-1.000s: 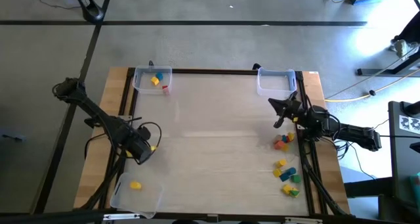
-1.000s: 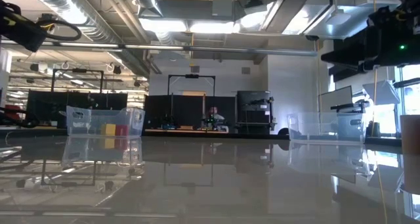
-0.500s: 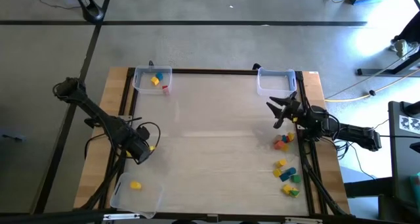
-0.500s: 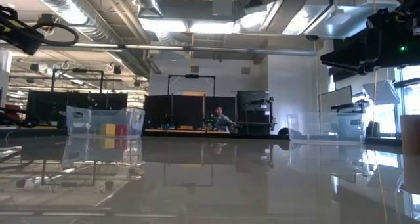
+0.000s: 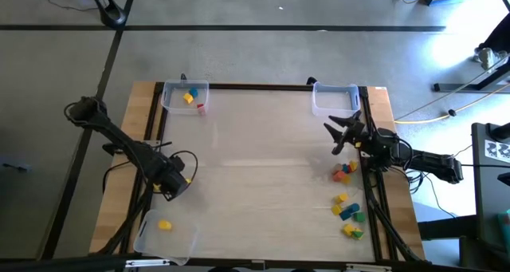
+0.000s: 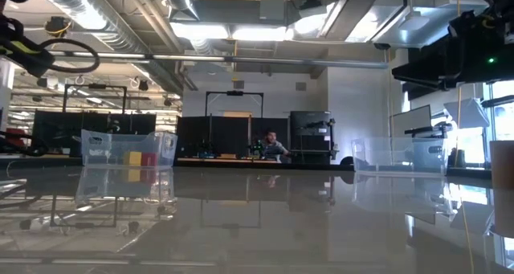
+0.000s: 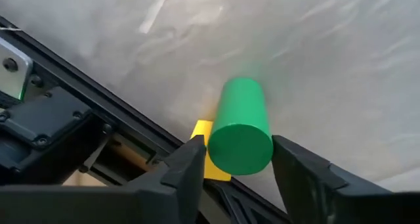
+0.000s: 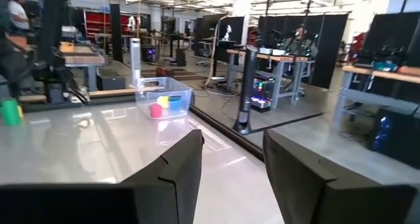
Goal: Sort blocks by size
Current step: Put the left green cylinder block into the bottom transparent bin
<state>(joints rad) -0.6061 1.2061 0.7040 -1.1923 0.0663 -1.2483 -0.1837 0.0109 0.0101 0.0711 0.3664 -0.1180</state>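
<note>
I am pinching a green cylinder block (image 7: 240,127) in my left pincer (image 7: 236,159) above the worktop's (image 5: 255,160) left edge, beside a yellow block (image 7: 209,159). My right pincer (image 5: 341,133) is held level, part open, near the loose blocks (image 5: 347,204) at the right edge

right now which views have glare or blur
Low view: ceiling lights mirror on the glossy table, and the window at right is blown out. Left wrist view: the green cylinder between the left claw fingers looks soft. High view: glare washes out the floor at the top right corner.
</note>
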